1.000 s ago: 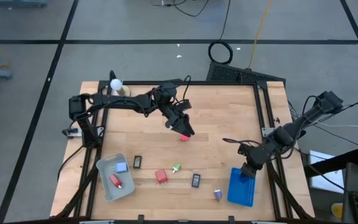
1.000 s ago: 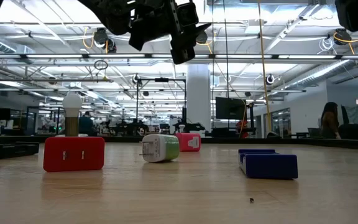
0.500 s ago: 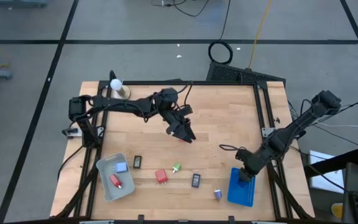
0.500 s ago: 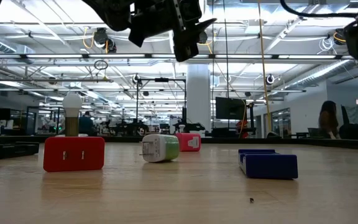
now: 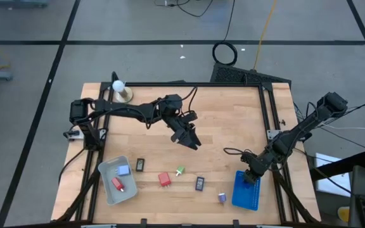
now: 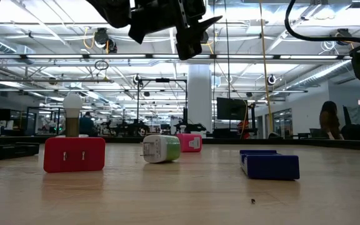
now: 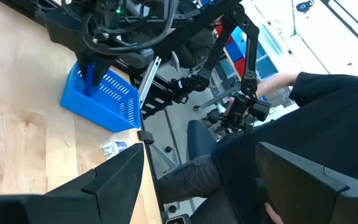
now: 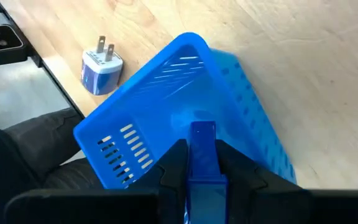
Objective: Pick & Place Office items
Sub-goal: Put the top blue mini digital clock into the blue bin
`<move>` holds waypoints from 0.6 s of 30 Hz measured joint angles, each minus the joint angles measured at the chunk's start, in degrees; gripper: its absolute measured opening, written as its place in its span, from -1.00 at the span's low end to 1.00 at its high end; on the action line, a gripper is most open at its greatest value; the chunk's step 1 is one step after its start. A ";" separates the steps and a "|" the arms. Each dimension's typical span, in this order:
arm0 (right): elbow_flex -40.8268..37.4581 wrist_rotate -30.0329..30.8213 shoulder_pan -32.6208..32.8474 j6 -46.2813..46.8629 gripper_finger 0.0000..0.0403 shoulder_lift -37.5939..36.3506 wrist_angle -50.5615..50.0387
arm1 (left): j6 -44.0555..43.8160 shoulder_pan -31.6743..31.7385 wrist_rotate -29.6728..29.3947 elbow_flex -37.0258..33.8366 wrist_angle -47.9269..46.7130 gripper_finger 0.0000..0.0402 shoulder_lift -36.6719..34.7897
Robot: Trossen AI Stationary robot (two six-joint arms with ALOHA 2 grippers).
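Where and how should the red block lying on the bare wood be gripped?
From straight above, probably, with the jaws across its two flat side faces: the red block sits flat and boxy, apart from the green-white bit beside it. The left gripper, open, hangs mid-table; the right gripper holds a blue block over the blue tray.

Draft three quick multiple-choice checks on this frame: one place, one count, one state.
1. Where is the right gripper?
A. beside the white ball
B. over the blue tray
C. off the table

2. How many pieces lie in the grey tray?
A. none
B. five
C. two

3. How do the right jaws stand?
A. shut on a blue block
B. open, empty
C. shut on a red block

Key: B, the high view shows it above the tray; C, a red piece and a light-blue piece; A, the right wrist view shows the block clamped. The left gripper hangs over mid-table, jaws open.
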 joint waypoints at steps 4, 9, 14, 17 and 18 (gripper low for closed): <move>-0.01 0.20 0.00 -0.79 -0.73 0.00 1.93 | -0.03 -0.71 -1.03 0.00 -0.04 0.56 0.00; -0.01 3.31 0.00 -1.42 -0.67 0.00 6.60 | -0.47 -1.09 -1.64 0.00 -0.36 0.56 0.00; -0.01 7.44 0.00 -2.52 -0.53 0.00 11.28 | -1.34 -1.09 -1.57 0.00 -2.23 0.56 0.02; -0.01 7.47 -0.02 -2.87 -0.43 0.00 12.63 | -1.37 -1.09 -1.57 0.00 -2.49 0.56 0.02; -0.01 7.48 -0.02 -2.93 -0.39 -0.02 12.95 | -1.62 -1.09 -1.57 0.00 -2.49 0.56 0.02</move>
